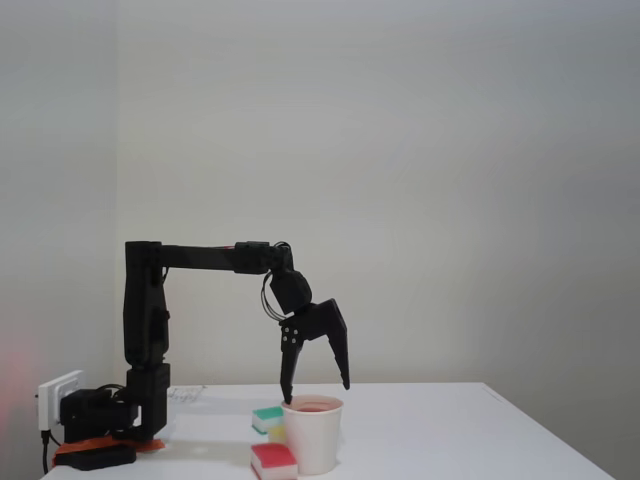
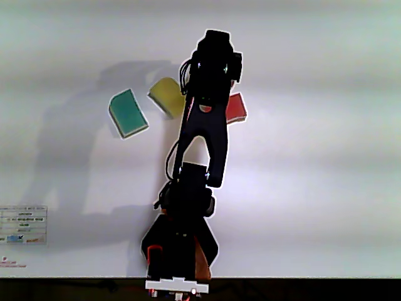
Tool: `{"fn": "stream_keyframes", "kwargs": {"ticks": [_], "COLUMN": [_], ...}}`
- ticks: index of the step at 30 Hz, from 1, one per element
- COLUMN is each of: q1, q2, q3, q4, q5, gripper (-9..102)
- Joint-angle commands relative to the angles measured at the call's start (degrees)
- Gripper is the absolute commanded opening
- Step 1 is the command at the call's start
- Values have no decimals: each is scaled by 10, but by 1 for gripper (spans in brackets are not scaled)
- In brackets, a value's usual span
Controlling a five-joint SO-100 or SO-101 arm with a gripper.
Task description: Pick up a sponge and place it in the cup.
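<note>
Fixed view, frame centre: we logged black two-finger gripper (image 1: 316, 391) spread open, empty, directly above white paper cup (image 1: 313, 434); red-on-white block sponge (image 1: 273, 461) lower left.

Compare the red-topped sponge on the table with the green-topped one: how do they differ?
In the fixed view, the red-topped sponge lies nearer the camera, beside the cup; the green-topped sponge sits farther back, left of the cup. Top colours differ: red versus green. Both lie flat on the table.

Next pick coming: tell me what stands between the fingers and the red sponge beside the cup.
The cup itself: the open gripper hangs right above its rim; the red sponge lies at the cup's foot, lower left in the fixed view.
</note>
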Motion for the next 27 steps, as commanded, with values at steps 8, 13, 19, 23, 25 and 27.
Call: {"fn": "stream_keyframes", "kwargs": {"ticks": [8, 13, 19, 23, 25, 27], "q1": [4, -2, -15, -23, -25, -27], "q2": [59, 123, 310, 468, 541, 606], "q3": [-124, -116, 96, 296, 375, 442], "q4": [166, 214, 156, 90, 80, 77], "q5": [25, 25, 31, 32, 32, 32], "gripper": [0, 0, 0, 0, 0, 0]}}
